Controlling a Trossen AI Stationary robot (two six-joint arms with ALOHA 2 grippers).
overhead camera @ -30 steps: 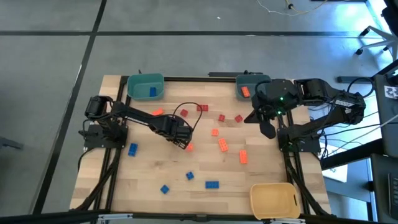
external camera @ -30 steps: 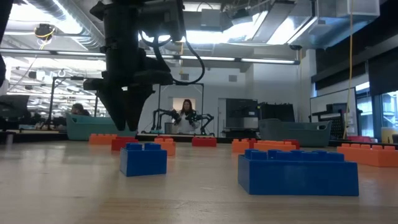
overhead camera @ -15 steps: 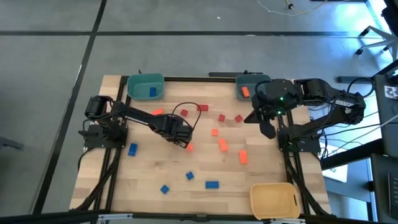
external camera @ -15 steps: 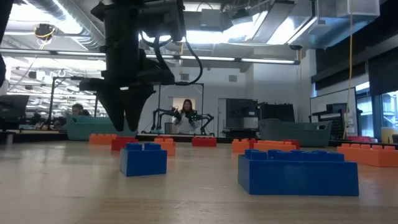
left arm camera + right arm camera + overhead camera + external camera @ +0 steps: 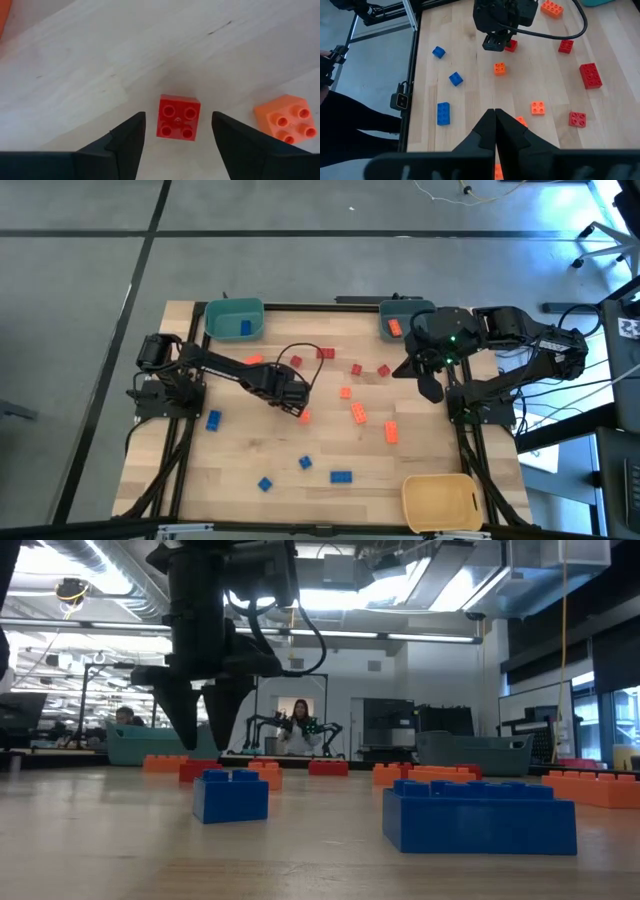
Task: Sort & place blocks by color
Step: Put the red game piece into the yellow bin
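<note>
Tabletop: light wood surface (image 5: 240,470) on a dark frame, standing on a grey floor; the low view looks across it into a workshop with ceiling lights, where a person sits far behind.
Red block under left pincer: small square four-stud brick (image 5: 178,117) lying flat on the wood, directly between the two dark fingers and touching neither.
Left pincer: (image 5: 296,408) reaching to mid-tabletop, pointing down, jaws spread apart on either side of the red block; nothing gripped. In the low view its fingers (image 5: 228,710) hang just above the wood.
Nearest neighbour: orange square block (image 5: 283,119) just beside the red one, apart from it.
Other blocks: red and orange bricks scattered across the middle and far part of the tabletop, among them an orange rectangular one (image 5: 358,413) and a red one (image 5: 325,353); blue bricks lie toward the near edge, one rectangular (image 5: 341,477), and one near the left arm's base (image 5: 213,419).
Teal bin: (image 5: 222,313) at the far left corner, holding a blue block (image 5: 246,327).
Grey-blue bin: (image 5: 387,310) at the far right, holding an orange block (image 5: 394,328).
Yellow bin: (image 5: 440,502) at the near right corner.
Right pincer: (image 5: 431,388) waiting at the right side beside the grey-blue bin, fingers (image 5: 512,131) pressed together, holding nothing.
</note>
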